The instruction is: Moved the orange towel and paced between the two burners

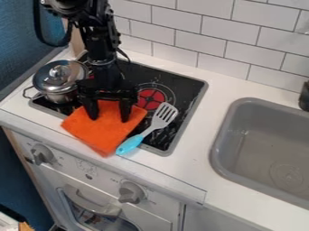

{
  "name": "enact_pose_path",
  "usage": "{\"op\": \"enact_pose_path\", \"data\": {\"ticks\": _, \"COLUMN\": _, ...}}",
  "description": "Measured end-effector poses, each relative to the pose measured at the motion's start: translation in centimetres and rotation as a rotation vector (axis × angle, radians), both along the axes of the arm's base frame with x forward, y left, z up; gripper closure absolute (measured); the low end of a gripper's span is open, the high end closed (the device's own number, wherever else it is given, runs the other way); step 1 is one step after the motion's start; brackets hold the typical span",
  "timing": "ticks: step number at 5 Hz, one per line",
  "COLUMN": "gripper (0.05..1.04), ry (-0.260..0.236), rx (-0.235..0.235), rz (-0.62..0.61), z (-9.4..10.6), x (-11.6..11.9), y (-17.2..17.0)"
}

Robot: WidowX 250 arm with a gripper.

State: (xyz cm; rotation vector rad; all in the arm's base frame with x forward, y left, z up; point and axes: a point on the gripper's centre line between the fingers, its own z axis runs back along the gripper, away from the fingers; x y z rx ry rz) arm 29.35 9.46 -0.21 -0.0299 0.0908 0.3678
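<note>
- Cooktop point(188, 90) taken as landmark; black surface, grey rim, set in white countertop point(199, 169)
- Orange towel point(104, 131): flat on the front-left part of the cooktop, near corner running over its front rim onto the counter
- Gripper point(109, 117): above the front-left part of the cooktop, pointing down at the towel; two fingers set apart, orange cloth visible between them; contact with cloth cannot be judged
- Red burner marking point(151, 96): right of centre on the cooktop
- Slotted spatula point(163, 116): grey head on the front-right part of the cooktop, light blue handle angled across its front rim
- Lidded metal saucepan point(59, 95): left side of the cooktop
- Grey sink basin point(242, 135): right of the cooktop
- Two oven knobs point(131, 192): on the panel below the cooktop's front side
- White tiled wall point(208, 43): behind the cooktop
</note>
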Motion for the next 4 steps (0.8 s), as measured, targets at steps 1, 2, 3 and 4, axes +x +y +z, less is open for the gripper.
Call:
{"op": "enact_pose_path", "data": {"ticks": 1, "gripper": 0.085, "ry": -0.049, "rx": -0.021, "rz": 0.015, "z": 1.4, "x": 0.5, "y": 0.0}}
{"op": "enact_pose_path", "data": {"ticks": 2, "gripper": 0.085, "ry": -0.124, "rx": -0.029, "rz": 0.018, "z": 3.4, "x": 1.5, "y": -0.1}}
{"op": "enact_pose_path", "data": {"ticks": 3, "gripper": 0.085, "ry": -0.216, "rx": -0.038, "rz": 0.024, "z": 5.9, "x": 2.3, "y": -0.4}}
{"op": "enact_pose_path", "data": {"ticks": 4, "gripper": 0.085, "ry": -0.293, "rx": -0.024, "rz": 0.026, "z": 8.5, "x": 2.6, "y": -0.3}}
